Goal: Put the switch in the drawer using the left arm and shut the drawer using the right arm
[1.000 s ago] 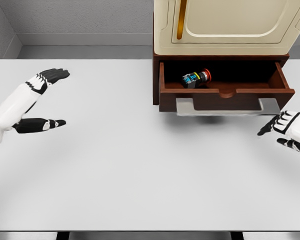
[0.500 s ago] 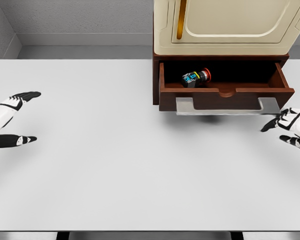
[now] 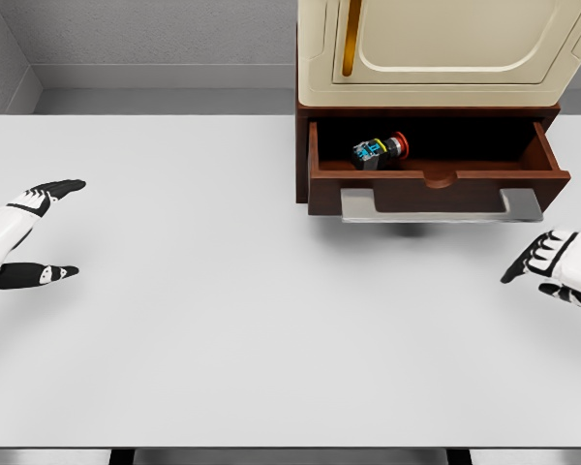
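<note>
The switch lies inside the open drawer under the cream cabinet — the left robot hand hovers at the table's left edge, fingers spread and empty, while the right robot hand hangs below the drawer's front corner, fingers loosely extended, holding nothing.

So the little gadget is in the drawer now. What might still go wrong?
1. The drawer is open, and the right hand sits low and to the right of its handle. A push from that side could land off-centre and skew or jam the drawer.
2. The switch lies loose inside, so a hard shove might send it sliding or rolling.
3. The left hand rests open, far off at the table's left edge, so it cannot steady anything.
</note>
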Robot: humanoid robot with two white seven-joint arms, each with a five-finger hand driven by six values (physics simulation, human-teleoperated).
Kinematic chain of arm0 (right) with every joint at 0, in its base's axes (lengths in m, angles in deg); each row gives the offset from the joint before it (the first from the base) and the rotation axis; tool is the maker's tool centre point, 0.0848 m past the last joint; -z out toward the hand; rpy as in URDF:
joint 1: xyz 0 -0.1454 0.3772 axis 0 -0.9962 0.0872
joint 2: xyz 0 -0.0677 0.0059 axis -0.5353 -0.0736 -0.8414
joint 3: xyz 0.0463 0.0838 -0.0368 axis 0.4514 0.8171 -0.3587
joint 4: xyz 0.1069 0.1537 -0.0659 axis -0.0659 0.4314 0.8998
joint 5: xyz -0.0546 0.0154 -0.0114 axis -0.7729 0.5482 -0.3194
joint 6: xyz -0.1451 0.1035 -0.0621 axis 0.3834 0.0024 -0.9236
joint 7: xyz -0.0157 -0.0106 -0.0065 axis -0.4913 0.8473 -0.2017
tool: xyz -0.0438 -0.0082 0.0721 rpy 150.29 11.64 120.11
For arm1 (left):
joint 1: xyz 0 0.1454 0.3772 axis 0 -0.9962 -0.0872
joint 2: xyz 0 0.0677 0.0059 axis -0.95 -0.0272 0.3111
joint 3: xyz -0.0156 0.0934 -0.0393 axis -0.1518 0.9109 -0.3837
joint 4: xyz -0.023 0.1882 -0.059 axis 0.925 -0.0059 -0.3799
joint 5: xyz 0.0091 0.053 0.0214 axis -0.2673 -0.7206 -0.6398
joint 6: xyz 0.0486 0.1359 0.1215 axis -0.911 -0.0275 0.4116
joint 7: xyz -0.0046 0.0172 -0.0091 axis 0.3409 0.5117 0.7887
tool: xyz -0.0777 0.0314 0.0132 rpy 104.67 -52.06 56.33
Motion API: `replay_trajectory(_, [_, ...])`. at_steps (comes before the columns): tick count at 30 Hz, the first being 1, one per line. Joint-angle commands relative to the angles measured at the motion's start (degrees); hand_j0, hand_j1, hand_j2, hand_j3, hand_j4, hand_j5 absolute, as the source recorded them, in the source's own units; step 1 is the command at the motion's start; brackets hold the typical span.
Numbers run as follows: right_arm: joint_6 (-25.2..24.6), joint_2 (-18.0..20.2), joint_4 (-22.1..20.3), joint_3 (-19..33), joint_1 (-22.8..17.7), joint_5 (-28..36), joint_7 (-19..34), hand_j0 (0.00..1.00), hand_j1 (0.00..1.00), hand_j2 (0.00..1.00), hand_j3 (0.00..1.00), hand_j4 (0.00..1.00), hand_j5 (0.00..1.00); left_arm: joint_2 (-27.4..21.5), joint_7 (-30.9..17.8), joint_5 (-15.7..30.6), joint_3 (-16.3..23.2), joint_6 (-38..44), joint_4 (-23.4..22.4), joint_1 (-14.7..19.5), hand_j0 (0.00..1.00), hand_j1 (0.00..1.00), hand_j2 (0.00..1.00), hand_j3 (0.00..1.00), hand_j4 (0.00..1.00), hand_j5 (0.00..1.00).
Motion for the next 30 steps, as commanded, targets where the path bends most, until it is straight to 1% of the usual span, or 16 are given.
replay_trajectory(1, [0.03, 0.1, -0.44, 0.02, 0.18, 0.25, 0.02, 0.63, 0.63, 0.63, 0.63, 0.63, 0.63, 0.43, 0.04, 0.56, -0.01, 0.13, 0.07, 0.0, 1.0, 1.0, 1.0, 1.0, 1.0, 1.0])
replay_trajectory(6, [0.03, -0.07, -0.44, 0.1, 2.9, 0.6, -0.16, 0.64, 0.64, 0.64, 0.64, 0.64, 0.64, 0.7, 0.04, 0.56, -0.01, 0.13, 0.07, 0.0, 1.0, 1.0, 1.0, 1.0, 1.0, 1.0])
replay_trajectory(11, [0.03, -0.34, -0.35, 0.1, 3.6, 0.69, -0.69, 0.64, 0.64, 0.64, 0.64, 0.64, 0.64, 0.7, 0.04, 0.56, -0.1, 0.13, -0.01, 0.0, 1.0, 1.0, 1.0, 1.0, 1.0, 1.0])
replay_trajectory(16, [0.03, -1.83, -0.35, 0.19, 4.4, 0.69, -0.6, 0.64, 0.64, 0.64, 0.64, 0.64, 0.64, 0.7, 0.04, 0.56, -0.1, 0.13, 0.07, 0.0, 1.0, 1.0, 1.0, 1.0, 1.0, 1.0])
replay_trajectory(19, [0.03, -3.5, -0.35, 0.19, 6.42, 0.34, -0.51, 0.64, 0.64, 0.64, 0.64, 0.64, 0.64, 0.7, 0.04, 0.56, -0.1, 0.13, 0.07, 0.0, 1.0, 1.0, 1.0, 1.0, 1.0, 1.0])
replay_trajectory(22, [0.03, -3.85, -0.35, 0.19, 6.68, 0.78, -0.68, 0.63, 0.63, 0.63, 0.63, 0.63, 0.63, 0.7, 0.04, 0.56, -0.1, 0.13, 0.07, 0.0, 1.0, 1.0, 1.0, 1.0, 1.0, 1.0])
replay_trajectory(25, [0.03, -4.73, -0.27, 0.19, 7.65, 0.78, -0.68, 0.6, 0.6, 0.6, 0.6, 0.6, 0.6, 0.7, 0.04, 0.65, -0.1, 0.13, 0.07, 0.0, 1.0, 1.0, 1.0, 1.0, 1.0, 1.0])
replay_trajectory(30, [0.03, -5.17, 0.0, 0.19, 7.74, 0.78, -0.69, 0.61, 0.61, 0.61, 0.61, 0.61, 0.61, 0.7, 0.04, 0.65, -0.1, 0.13, 0.07, 0.0, 1.0, 1.0, 1.0, 1.0, 1.0, 1.0])
